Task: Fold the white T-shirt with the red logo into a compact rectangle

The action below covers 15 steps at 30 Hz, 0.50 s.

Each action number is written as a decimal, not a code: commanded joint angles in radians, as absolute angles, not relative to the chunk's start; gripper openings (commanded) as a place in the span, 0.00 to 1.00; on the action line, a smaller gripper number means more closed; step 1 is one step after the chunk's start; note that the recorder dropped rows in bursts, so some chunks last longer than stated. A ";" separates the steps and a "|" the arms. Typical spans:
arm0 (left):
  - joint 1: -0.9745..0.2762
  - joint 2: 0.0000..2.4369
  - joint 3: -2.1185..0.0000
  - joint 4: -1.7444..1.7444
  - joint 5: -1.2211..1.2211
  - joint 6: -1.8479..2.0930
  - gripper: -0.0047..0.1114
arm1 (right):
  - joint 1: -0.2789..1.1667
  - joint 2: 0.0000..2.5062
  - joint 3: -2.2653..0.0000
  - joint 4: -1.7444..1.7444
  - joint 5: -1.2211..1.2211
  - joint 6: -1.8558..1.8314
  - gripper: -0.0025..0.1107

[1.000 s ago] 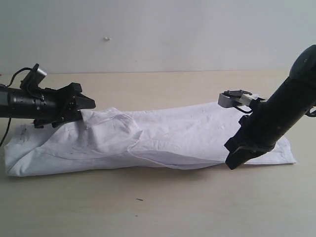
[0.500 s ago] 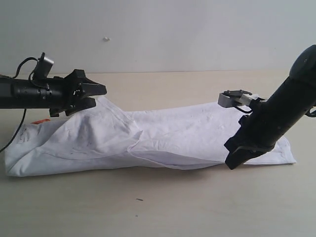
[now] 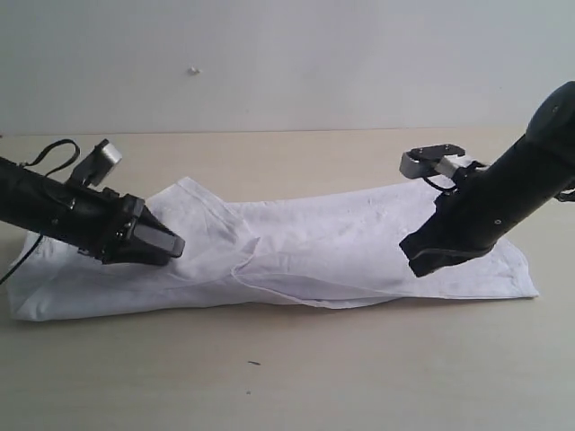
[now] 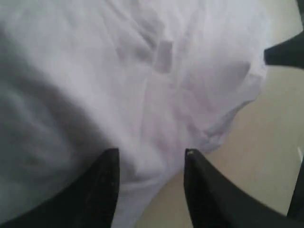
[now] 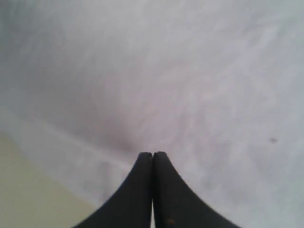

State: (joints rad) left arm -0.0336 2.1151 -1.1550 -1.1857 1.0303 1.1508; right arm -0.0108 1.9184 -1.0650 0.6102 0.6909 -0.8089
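The white T-shirt (image 3: 296, 251) lies on the table as a long folded band, plain side up. Its red logo and neck tag are hidden. My left gripper (image 3: 171, 247) hangs low over the band's left part, near a creased flap (image 3: 211, 215). In the left wrist view this gripper (image 4: 151, 152) is open, with cloth (image 4: 142, 85) and a strip of table showing between the fingers. Over the band's right part sits my right gripper (image 3: 418, 260). In the right wrist view this gripper (image 5: 153, 153) is shut, with white cloth (image 5: 190, 80) beneath it and nothing between its fingers.
The tan table (image 3: 296, 377) stretches in front of the shirt and behind it to a pale wall (image 3: 287, 63). A small dark speck (image 3: 254, 363) lies on the table near the front.
My left gripper has moved toward the front of the table over the shirt's left part. My right gripper has moved a little toward the wall and tilted flatter.
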 commanded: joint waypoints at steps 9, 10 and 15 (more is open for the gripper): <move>-0.037 2.106 -1.127 -0.959 0.877 0.982 0.44 | -0.012 1.964 -1.065 0.038 0.545 -0.385 0.02; -0.037 2.106 -1.127 -0.959 0.862 0.982 0.44 | -0.012 1.976 -1.065 0.028 0.553 -0.380 0.02; -0.037 2.106 -1.127 -0.959 0.815 0.982 0.44 | -0.012 2.024 -1.065 0.024 0.622 -0.381 0.02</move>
State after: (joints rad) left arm -0.0336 2.1064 -1.1311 -0.9890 0.9004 0.9854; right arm -0.0108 1.9829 -1.0719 0.0460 0.5614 -0.3889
